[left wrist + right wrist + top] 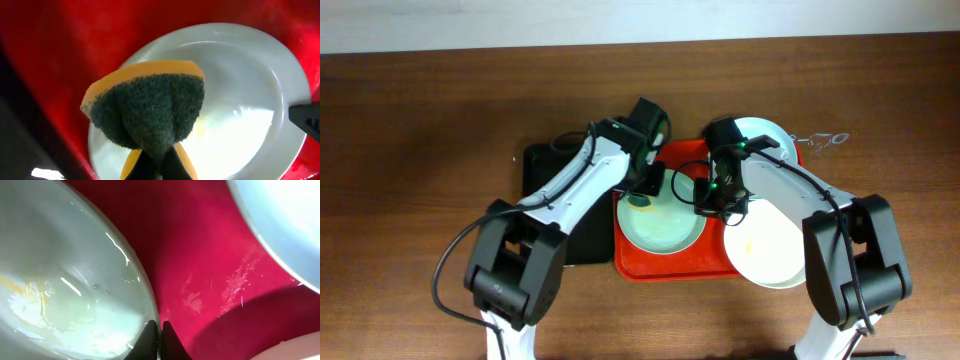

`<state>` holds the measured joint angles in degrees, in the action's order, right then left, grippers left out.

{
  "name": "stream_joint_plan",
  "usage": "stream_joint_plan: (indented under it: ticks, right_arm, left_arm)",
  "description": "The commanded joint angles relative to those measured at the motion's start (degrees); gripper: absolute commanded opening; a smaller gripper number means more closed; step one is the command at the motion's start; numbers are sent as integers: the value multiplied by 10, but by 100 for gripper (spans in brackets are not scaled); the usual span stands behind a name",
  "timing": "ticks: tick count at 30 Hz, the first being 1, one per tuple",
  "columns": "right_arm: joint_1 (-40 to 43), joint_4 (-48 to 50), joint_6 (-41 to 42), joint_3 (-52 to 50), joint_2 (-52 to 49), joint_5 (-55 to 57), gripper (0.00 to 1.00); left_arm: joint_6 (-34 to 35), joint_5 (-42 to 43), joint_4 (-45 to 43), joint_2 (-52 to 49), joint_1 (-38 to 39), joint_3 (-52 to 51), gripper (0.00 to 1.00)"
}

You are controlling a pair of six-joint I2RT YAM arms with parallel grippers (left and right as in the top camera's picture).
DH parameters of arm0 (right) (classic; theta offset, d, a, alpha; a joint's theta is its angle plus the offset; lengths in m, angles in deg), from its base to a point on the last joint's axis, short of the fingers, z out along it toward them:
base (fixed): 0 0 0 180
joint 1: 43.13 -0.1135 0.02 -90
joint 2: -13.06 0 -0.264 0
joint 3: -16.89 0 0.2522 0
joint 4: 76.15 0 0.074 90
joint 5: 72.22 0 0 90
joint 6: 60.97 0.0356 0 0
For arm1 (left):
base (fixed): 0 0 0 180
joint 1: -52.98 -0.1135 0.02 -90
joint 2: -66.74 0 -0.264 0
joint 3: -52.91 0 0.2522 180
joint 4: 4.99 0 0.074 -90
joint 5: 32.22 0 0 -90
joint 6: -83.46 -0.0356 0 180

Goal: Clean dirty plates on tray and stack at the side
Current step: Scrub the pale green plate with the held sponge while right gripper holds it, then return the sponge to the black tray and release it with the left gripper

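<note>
**Left arm.** The left gripper (645,187) is reaching over the left end of the tray (670,266). Its jaws are clamping a sponge (150,107), folding it so that the dark green scouring face is bulging outward with the yellow-orange backing showing along the top edge. In the left wrist view the sponge is hanging over the left portion of the centre plate (660,228). Whether it is touching the plate surface cannot be told.

**Right arm.** The right gripper (157,337) is sitting at the right-hand rim of the same centre plate. Its jaws are standing almost together and pinching that rim. Its dark tip is also showing at the right edge of the left wrist view, against the plate's rim.

**Task items.**
- The red-orange tray is lying on the worktop (420,150), just beside a black tray (542,168) on its left.
- The centre plate, pale mint and glossy, is resting on the left half of the tray and is carrying a yellow smear (30,287) with wet streaks around it.
- The far plate (770,135) is sitting at the tray's far right corner, partly hidden by the right arm.
- The near plate (770,250) is lying at the near right corner, overhanging the tray's rim.
</note>
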<state>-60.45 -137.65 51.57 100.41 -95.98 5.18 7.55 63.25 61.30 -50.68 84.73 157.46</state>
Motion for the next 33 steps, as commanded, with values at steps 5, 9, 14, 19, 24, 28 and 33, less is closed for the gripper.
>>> stream_joint_plan:
  ticks: [5,9,14,19,24,28,33]
  right_arm:
    - [1,2,4,9,-6,-3,4]
    - [1,1,4,9,-6,-3,4]
    - [1,1,4,9,-6,-3,4]
    - [1,2,3,9,-6,-3,4]
    - [1,2,3,9,-6,-3,4]
    - [1,2,3,9,-6,-3,4]
    - [1,1,3,9,-6,-3,27]
  left_arm:
    - [6,-3,-5,-58,25,-17,0]
    - [-14,107,-5,-91,29,-17,0]
    - [-110,339,-11,-90,26,-16,0]
    - [-111,366,-6,-85,-1,0,0]
    - [-111,238,29,-56,-35,14,0]
    - [-111,202,30,-3,-42,14,0]
    - [-70,151,23,68,-42,14,0]
